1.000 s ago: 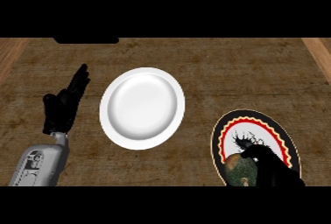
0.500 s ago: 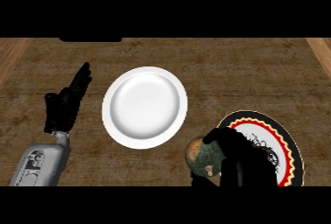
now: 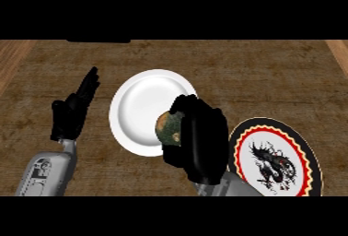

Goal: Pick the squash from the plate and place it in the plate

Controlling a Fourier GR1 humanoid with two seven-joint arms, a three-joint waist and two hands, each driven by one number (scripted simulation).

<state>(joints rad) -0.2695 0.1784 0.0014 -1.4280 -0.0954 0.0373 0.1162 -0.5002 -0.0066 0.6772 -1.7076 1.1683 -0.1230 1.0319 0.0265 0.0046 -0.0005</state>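
Squash (image 3: 168, 130) sits in the right hand (image 3: 198, 138), over the lower-right part of the white plate (image 3: 144, 102). Only a slice shows left of the fingers: a rounded, mottled skin, dark green w/ tan-orange patches, dull rather than shiny. The rest is hidden by the hand, so its long axis can't be read. Can't tell either whether it touches the plate or hangs just above it.

The hand is curled round the squash from the right side, fingers wrapped over the top, the veg on the hand's left, i.e. toward the plate's middle. That's the relation that counts: the plate's centre lies up and left of the squash, so my read is that the next move is a short shift that way, then lowering and letting go. The right hand is the only one near; the left is well apart.

White plate: plain, smooth, glossy, shallow w/ a raised rim, looks a bit taller than wide. To the right, partly behind the right forearm, is the patterned plate (image 3: 282, 138) — black scalloped border, red ring, white centre w/ a dark dragon-like motif — nothing on the part that shows.

Left hand (image 3: 71, 113) rests at the view's left, beside the white plate, fingers straight and pointing up, holding nothing. The counter (image 3: 272, 73) is a rough brown woven-looking surface w/ lighter wood strips at the sides.
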